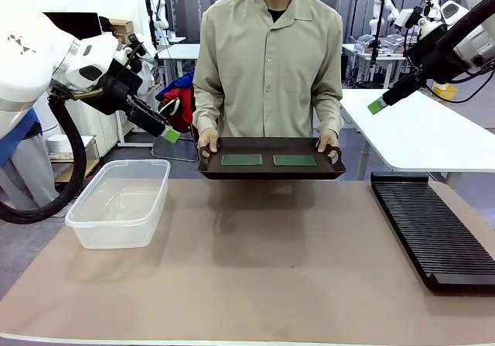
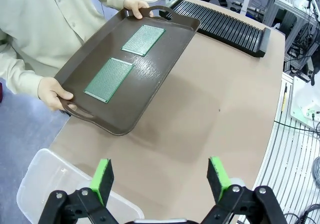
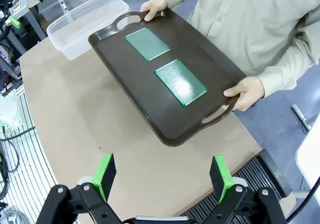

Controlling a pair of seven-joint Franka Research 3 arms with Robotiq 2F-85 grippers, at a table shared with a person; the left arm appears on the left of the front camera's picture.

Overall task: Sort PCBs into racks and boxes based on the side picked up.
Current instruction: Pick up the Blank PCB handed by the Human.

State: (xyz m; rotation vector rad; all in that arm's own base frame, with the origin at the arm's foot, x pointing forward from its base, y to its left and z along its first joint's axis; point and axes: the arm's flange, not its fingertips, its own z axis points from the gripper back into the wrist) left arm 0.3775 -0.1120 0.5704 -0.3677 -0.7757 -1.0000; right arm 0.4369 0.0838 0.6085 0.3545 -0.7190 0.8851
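Two green PCBs lie side by side on a dark brown handled tray (image 1: pixel 271 172) that a person holds with both hands over the table's far edge: one PCB (image 1: pixel 241 159) (image 2: pixel 109 79) (image 3: pixel 147 43) on the left, the other PCB (image 1: pixel 295 160) (image 2: pixel 143 39) (image 3: pixel 180 81) on the right. The black slotted rack (image 1: pixel 433 230) (image 2: pixel 225 23) (image 3: pixel 235 199) lies at the right. The clear box (image 1: pixel 121 203) (image 2: pixel 47 184) (image 3: pixel 87 23) stands at the left. My left gripper (image 1: pixel 171 135) (image 2: pixel 161 180) hangs open above the box's far side. My right gripper (image 1: pixel 376 106) (image 3: pixel 163 176) is raised, open, above the rack's far end.
A white table (image 1: pixel 421 129) stands behind the rack at the far right. The brown tabletop (image 1: pixel 263 268) between box and rack is bare. The person stands at the middle of the far side.
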